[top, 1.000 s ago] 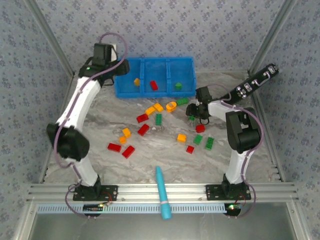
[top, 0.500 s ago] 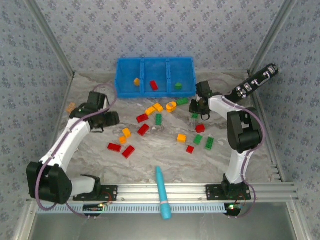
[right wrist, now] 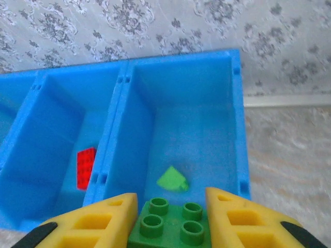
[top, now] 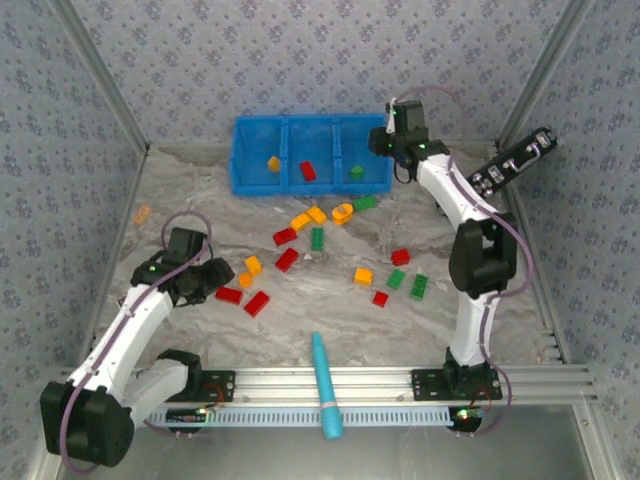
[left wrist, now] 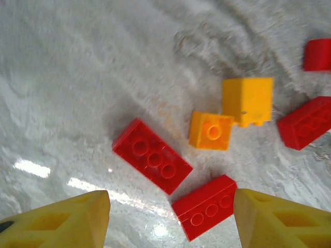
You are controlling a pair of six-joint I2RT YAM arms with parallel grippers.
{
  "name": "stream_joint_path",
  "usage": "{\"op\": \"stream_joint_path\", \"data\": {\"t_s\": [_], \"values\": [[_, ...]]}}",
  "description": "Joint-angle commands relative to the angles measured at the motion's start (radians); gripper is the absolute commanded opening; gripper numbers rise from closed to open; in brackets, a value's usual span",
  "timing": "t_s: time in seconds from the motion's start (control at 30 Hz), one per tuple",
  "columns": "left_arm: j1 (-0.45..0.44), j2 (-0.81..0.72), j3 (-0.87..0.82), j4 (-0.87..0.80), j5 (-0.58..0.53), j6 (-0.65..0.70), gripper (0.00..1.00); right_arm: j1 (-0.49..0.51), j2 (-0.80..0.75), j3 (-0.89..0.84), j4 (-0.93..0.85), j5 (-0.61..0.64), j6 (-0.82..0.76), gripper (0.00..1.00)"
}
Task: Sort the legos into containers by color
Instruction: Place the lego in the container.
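Presently, the counter (top: 200,200) carries a scatter of loose bricks (top: 287,259) in red, green and orange-yellow, spread from left of centre to right of centre. A teal pen (top: 324,385) lies at the near edge, crossing the aluminium rail (top: 400,382). A long black device (top: 512,163) leans along the right wall, just behind the right arm. A small orange item (top: 141,213) lies alone near the left wall; it may be another brick, but it is too small to tell.

The blue bin (top: 310,121) stands at the far side of the counter. In the top view its left compartment holds an orange-yellow brick (top: 273,163), the middle one a red brick (top: 308,171), and the right one a green piece (top: 356,172).

The right end effector (top: 385,145) hangs at the bin's right end. The top view hides its fingers behind the wrist body. The right wrist view shows them clamped on a green brick (right wrist: 170,227), four studs up, with the right compartment directly beyond it.

The left end effector (top: 215,278) sits low over the left of the scatter, jaws apart. The left wrist view adds detail: two red bricks (left wrist: 152,161) lie ahead of the yellow fingers (left wrist: 67,219), and two orange-yellow bricks (left wrist: 211,130) touch at a corner just beyond.
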Motion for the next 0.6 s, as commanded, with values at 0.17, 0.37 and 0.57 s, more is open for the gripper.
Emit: {"op": "stream_joint_path", "data": {"t_s": [0.17, 0.37, 0.57], "values": [[-0.036, -0.024, -0.095, 0.055, -0.006, -0.219, 0.66, 0.006, 0.258, 0.227, 0.01, -0.034, -0.055, 0.37], [-0.059, 0.013, -0.154, 0.15, -0.021, -0.319, 0.68, 0.004, 0.333, 0.277, 0.011, -0.067, -0.038, 0.49], [-0.065, 0.046, -0.173, 0.193, -0.067, -0.359, 0.69, 0.013, 0.321, 0.256, 0.009, -0.071, -0.07, 0.58]]}}
